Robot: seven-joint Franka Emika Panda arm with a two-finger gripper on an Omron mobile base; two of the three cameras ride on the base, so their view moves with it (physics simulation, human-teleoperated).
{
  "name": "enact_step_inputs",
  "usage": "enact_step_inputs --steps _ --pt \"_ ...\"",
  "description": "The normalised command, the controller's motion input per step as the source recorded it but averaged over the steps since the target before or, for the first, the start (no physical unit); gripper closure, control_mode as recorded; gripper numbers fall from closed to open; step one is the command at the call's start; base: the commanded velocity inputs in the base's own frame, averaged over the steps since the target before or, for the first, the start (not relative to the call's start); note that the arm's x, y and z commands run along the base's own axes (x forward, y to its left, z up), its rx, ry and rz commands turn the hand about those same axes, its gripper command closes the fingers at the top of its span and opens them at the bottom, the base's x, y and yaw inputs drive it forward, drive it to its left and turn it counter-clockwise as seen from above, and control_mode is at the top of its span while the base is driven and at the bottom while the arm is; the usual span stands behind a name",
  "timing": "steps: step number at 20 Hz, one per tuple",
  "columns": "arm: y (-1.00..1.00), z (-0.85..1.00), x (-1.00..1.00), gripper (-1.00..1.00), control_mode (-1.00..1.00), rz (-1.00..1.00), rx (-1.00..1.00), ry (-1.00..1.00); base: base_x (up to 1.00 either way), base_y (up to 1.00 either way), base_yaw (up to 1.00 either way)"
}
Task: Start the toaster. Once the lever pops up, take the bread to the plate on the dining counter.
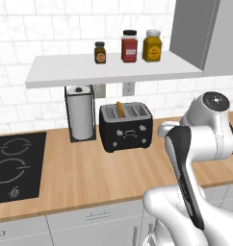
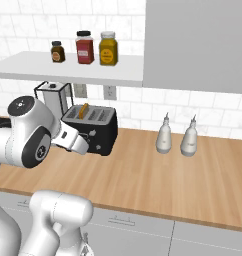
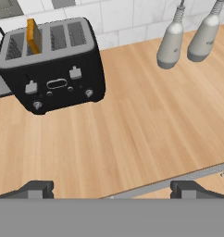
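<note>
Toaster started, left lever already pressed; gripper (image 3: 111,189) spread wide, empty, well short of toaster (image 3: 53,69) at far wall; bread (image 3: 34,36) upright in left slot; next: wait for lever to pop up, then take bread

No writing can be read anywhere. The three jars (image 1: 129,46) along the shelf (image 1: 113,69) carry labels too blurred to make out, and the small white marks on the front of the toaster (image 3: 53,65) are plain shapes rather than letters or numbers.
</note>
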Motion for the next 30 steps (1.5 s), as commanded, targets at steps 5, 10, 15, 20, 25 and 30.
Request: enact_step_inputs --steps 5,10,15,20,25,30 --pt "0.00 0.00 0.00 -1.00 -1.00 0.00 0.00 0.00 0.00 0.00 0.00" --pt "0.00 0.00 0.00 -1.00 -1.00 0.00 0.00 0.00 0.00 0.00 0.00" --pt "0.00 0.00 0.00 -1.00 -1.00 0.00 0.00 0.00 0.00 0.00 0.00" --pt "0.00 0.00 0.00 -1.00 -1.00 0.00 0.00 0.00 0.00 0.00 0.00" --pt "0.00 0.00 0.00 -1.00 -1.00 0.00 0.00 0.00 0.00 0.00 0.00" --pt "0.00 0.00 0.00 -1.00 -1.00 0.00 0.00 0.00 0.00 0.00 0.00"
